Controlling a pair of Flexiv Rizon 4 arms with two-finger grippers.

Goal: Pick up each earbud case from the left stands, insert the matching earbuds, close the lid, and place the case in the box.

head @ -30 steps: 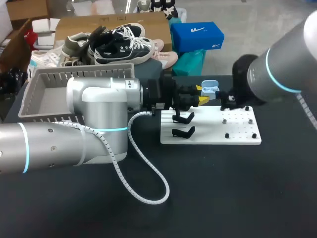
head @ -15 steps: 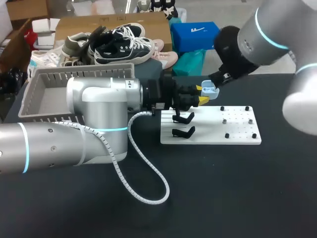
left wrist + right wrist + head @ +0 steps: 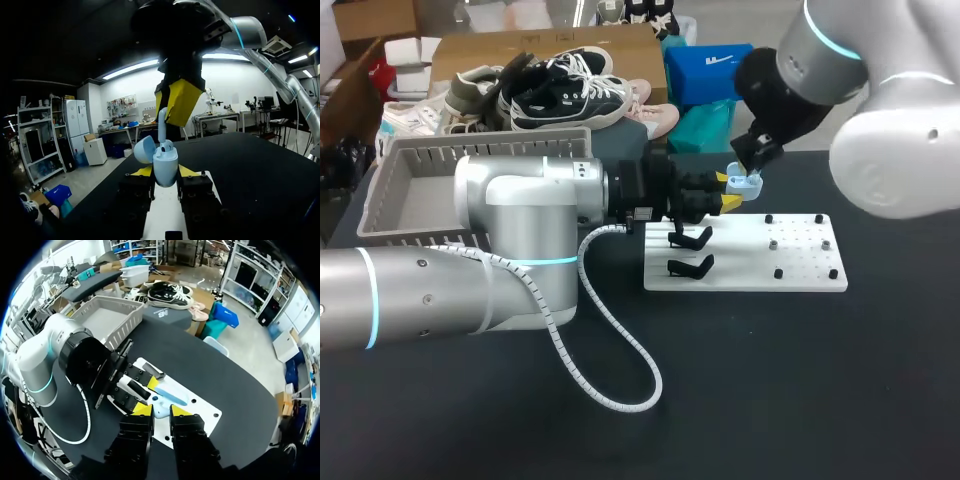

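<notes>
Counter [image 3: 820, 400] is carrying a white board [image 3: 810, 272] with two black stands [image 3: 690, 240] at its left end, and a grey box [image 3: 480, 142] is sitting at the far left. Over the board's far edge, the left claw [image 3: 728, 190] is gripping a light-blue earbud case [image 3: 745, 183], and the right claw [image 3: 753, 165] is hanging right above it.

Seen from the left wrist, both yellow tips of the left claw [image 3: 165, 172] are pressing the earbud case [image 3: 165, 167] from two sides. Its lid [image 3: 144, 149] is standing open. The right claw [image 3: 166, 111] is pinching an earbud [image 3: 162, 131] by the stem, with the bud's head sitting in the case.

Seen from the right wrist, the right claw [image 3: 161, 411] is pointing down with its tips nearly together, the pale blue case [image 3: 160, 405] is showing between them, and the left arm [image 3: 75, 360] is lying across the counter beyond.
</notes>
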